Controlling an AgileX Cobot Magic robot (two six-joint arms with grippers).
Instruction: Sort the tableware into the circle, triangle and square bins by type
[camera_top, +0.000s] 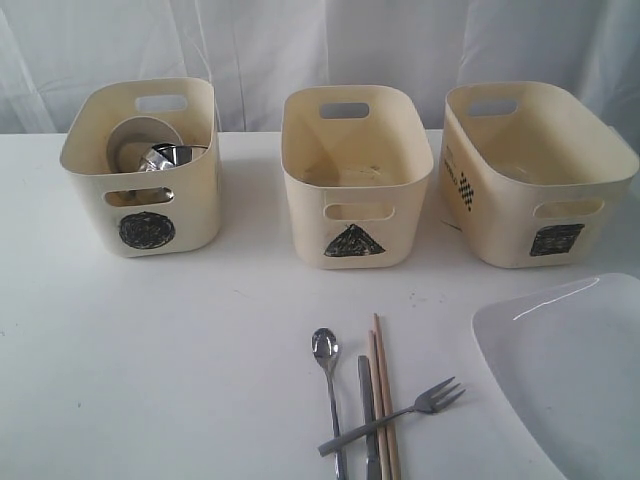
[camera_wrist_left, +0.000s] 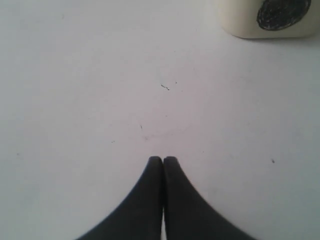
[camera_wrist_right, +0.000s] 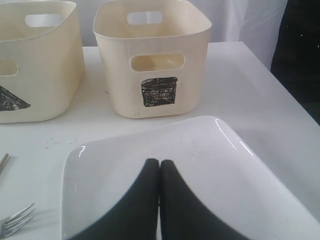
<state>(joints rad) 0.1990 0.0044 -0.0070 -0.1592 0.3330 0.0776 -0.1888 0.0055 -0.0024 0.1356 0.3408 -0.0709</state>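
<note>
Spoon (camera_top: 326, 345), knife (camera_top: 367, 400), chopsticks (camera_top: 382, 385) and fork (camera_top: 400, 412) lie by your worktop's (camera_top: 150, 350) front edge, plate (camera_top: 570, 370) at its right corner. Only wrist views show you left gripper (camera_wrist_left: 163, 159) over bare worktop beside circle bin (camera_wrist_left: 235, 22), right gripper (camera_wrist_right: 159, 161) above plate, both jaws pressed together.

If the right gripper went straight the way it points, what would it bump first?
Probably the big white plate: the shut right gripper sits right over it. If it skimmed past, the square bin comes next. Depth is hard to judge.

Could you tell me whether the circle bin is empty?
Not empty: the circle bin holds a round bowl and shiny steel ware, seen over its rim.
</note>
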